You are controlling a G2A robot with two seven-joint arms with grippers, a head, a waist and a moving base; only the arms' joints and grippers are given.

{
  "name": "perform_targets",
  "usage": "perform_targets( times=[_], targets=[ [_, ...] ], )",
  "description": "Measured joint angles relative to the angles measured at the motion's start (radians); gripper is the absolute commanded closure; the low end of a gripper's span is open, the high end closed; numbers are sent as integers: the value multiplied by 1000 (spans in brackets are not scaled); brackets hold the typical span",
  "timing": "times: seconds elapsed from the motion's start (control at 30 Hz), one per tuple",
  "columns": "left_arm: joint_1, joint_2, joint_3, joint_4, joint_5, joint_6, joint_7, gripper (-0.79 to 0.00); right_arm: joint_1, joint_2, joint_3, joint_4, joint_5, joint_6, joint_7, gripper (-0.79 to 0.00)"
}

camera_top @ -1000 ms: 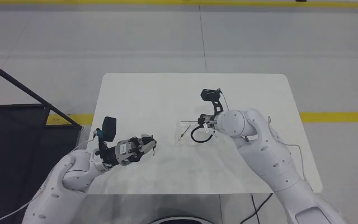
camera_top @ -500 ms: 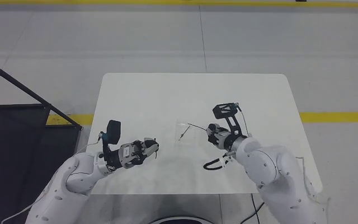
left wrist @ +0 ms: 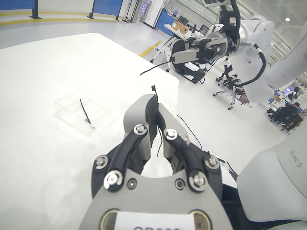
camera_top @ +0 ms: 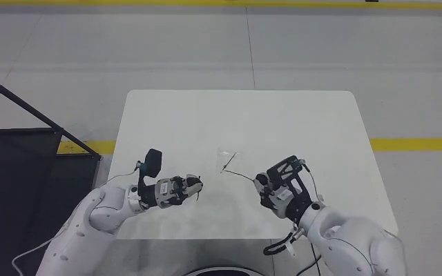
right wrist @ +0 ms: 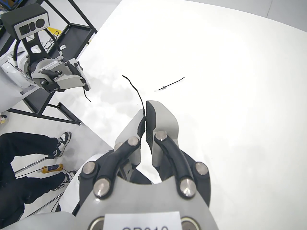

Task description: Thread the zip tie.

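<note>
Two zip ties are held up over the table, one in each gripper. The left gripper is closed tight on the left zip tie. The right gripper is pinched on one end of the right zip tie. In the top view the left gripper is seen lower left of the middle and the right gripper lower right of it, with a gap between the two ties. A spare zip tie is lying in a clear box near the middle.

The small hole could be missed. The right zip tie is thin and wavy, so its tip may be pushed onto the side of the head and bent away. Either tie could be turned in the pads. Which way the hole faces cannot be told.

The right zip tie is stretched across the top view, its free tip pointed left toward the clear box. The left zip tie is crosswise to the fingers, its head poked out toward the back of the table.
</note>
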Motion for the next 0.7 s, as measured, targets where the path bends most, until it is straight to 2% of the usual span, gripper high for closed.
perform_targets(
  times=[0.17,0.5,0.7],
  targets=[
    [0,0,0,0,0,0,0,0,-8,2,8,2,64,-53,-5,0],
    [0,0,0,0,0,0,0,0,-8,3,11,4,70,-54,-3,0],
    [-5,-9,1,-8,68,61,58,0,-9,2,11,6,70,-52,-6,0]
  ],
)
